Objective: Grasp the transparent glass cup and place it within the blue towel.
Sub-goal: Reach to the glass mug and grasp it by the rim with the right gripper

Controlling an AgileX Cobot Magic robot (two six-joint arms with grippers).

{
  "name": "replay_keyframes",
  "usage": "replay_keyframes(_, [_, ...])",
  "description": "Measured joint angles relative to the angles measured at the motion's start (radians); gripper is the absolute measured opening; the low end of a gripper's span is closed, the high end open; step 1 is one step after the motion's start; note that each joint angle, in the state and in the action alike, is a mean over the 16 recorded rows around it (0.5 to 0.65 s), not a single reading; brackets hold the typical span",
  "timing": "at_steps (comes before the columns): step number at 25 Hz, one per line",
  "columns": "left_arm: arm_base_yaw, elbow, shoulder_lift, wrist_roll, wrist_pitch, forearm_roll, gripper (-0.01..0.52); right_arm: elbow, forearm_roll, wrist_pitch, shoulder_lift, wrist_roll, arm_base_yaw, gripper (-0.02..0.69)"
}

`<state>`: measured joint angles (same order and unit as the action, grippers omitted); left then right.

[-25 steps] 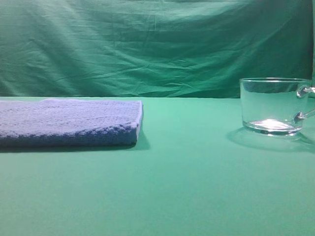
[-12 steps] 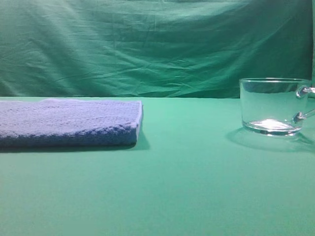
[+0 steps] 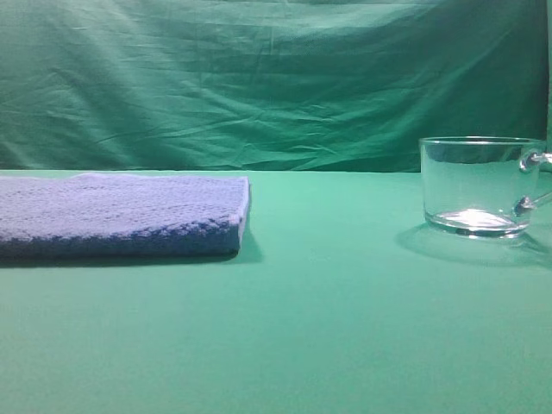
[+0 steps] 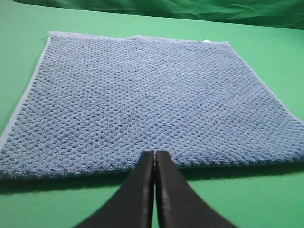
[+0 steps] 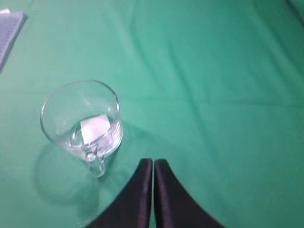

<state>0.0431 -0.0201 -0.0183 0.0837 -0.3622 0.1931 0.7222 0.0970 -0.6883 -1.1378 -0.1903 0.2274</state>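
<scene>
Cup (image 5: 81, 118) sits alone on the desk (image 3: 345, 328), far from the towel (image 4: 142, 99), so the pinched-shut right tool (image 5: 153, 164) must open and grab it.

**Green cloth on every surface**

A green cloth (image 3: 328, 328) covers the table, smooth across the front and lying in soft, shallow folds in the right wrist view. Behind it hangs a darker green backdrop (image 3: 259, 78), creased and wrinkled over its whole width, meeting the table along a straight horizontal line. Light seems to come from above, though its source is out of view; shadows on the cloth are soft.
</scene>
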Motion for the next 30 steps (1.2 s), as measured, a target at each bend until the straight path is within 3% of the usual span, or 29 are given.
replay_keyframes(10, [0.0, 0.0, 0.0, 0.0, 0.0, 0.0, 0.0, 0.091, 0.021, -0.038, -0.243, -0.055, 0.084, 0.477])
replay_keyframes(14, [0.0, 0.0, 0.0, 0.0, 0.0, 0.0, 0.0, 0.097, 0.027, 0.008, -0.319, -0.062, 0.088, 0.562])
replay_keyframes(17, [0.0, 0.0, 0.0, 0.0, 0.0, 0.0, 0.0, 0.099, 0.029, 0.052, -0.368, -0.068, 0.088, 0.529])
replay_keyframes(26, [0.0, 0.0, 0.0, 0.0, 0.0, 0.0, 0.0, 0.142, 0.035, 0.139, -0.46, -0.083, 0.088, 0.23])
replay_keyframes(30, [0.0, 0.0, 0.0, 0.0, 0.0, 0.0, 0.0, 0.21, 0.041, 0.129, -0.474, -0.085, 0.099, 0.134])
